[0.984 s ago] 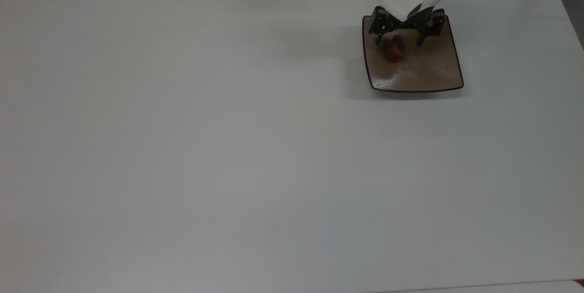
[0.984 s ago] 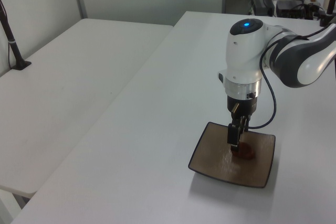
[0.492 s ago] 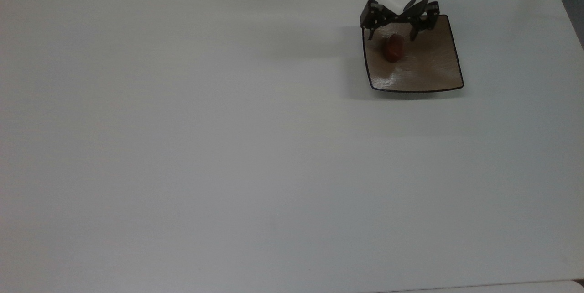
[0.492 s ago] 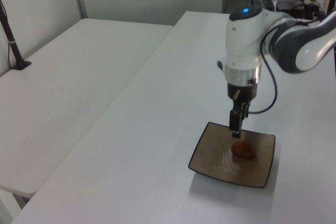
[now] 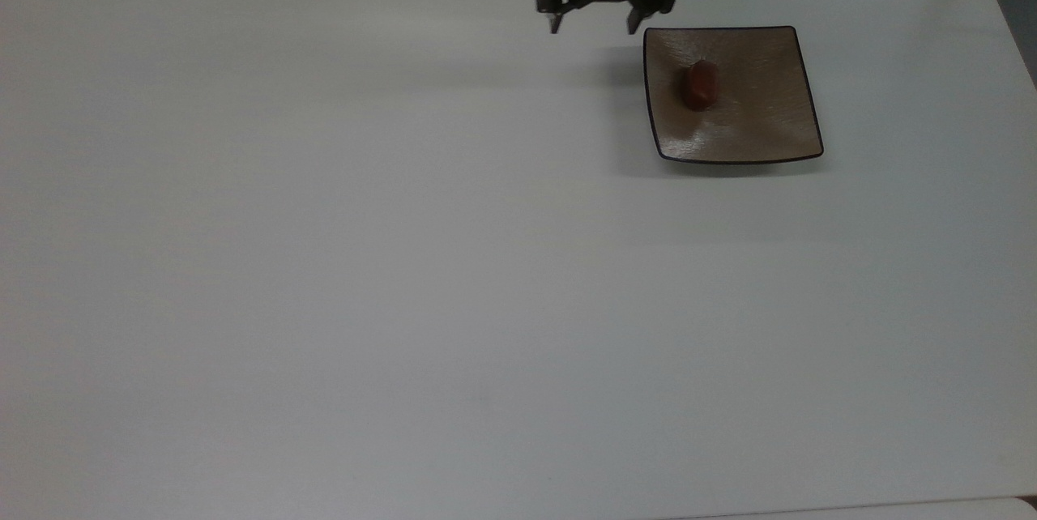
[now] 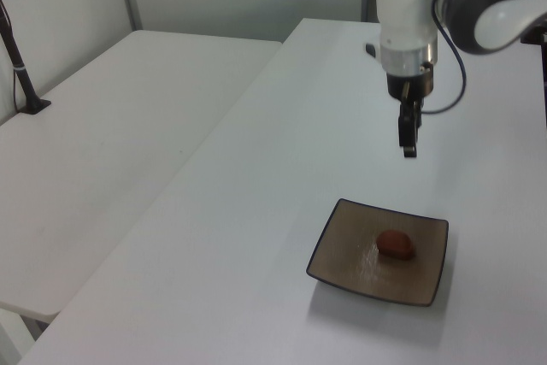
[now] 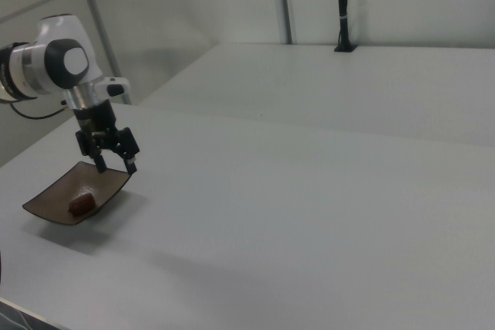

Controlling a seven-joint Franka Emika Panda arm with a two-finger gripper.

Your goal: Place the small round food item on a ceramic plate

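The small round food item [image 5: 700, 85] is a glossy, dark reddish-brown lump lying on the square tan ceramic plate [image 5: 761, 131], toward its 10 o'clock part in the top view. The hand [image 5: 592, 24], fingers spread and empty, has lifted off the plate and moved to the plate's 10 o'clock in the top view. The surface [image 5: 405, 261] is plain white; pale wall panels stand behind it.

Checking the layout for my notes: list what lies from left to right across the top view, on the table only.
gripper → small round food item, lying on the ceramic plate, whose bare surface runs on to the top view's right.
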